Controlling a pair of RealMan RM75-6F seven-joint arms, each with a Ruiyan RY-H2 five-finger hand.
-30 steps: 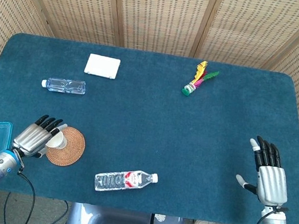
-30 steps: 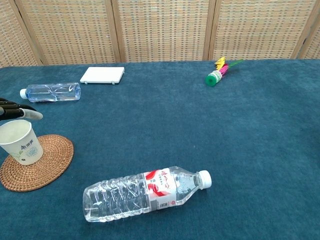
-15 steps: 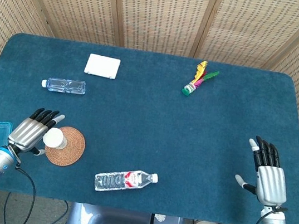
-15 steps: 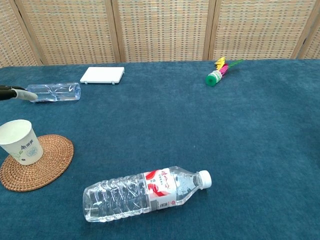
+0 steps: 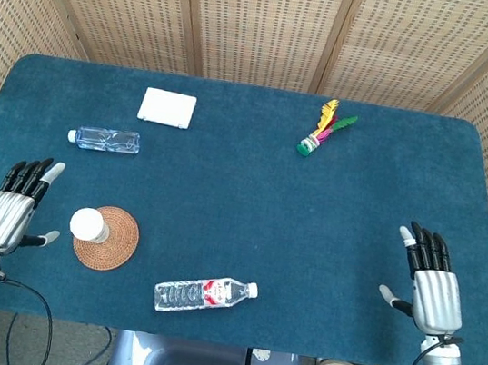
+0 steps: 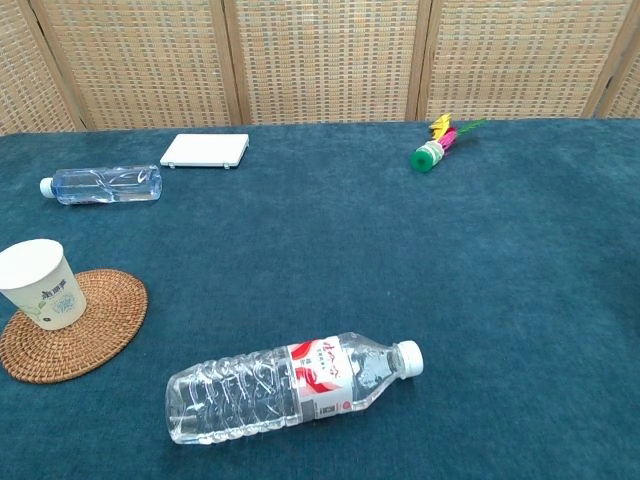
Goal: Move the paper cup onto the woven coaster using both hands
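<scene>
**Cup upright near the coaster's middle, both hands empty**

Your cup [image 5: 88, 224] stands upright on the round woven coaster [image 5: 111, 241], near its middle. Only the chest view shows the print on the cup's white paper wall and how it tapers toward the base.

Only the head view shows your hands. The left hand [image 5: 6, 214] hovers left of the cup, apart from it, fingers spread and holding nothing; a blue tray edge peeks out beneath it. The right hand [image 5: 432, 289] is near the table's right edge, fingers likewise apart and empty.

A ribbed clear bottle [image 5: 205, 294] with a red label lies just right of the coaster near the front edge. Open blue felt [image 5: 310, 229] stretches between it and the right hand.
</scene>
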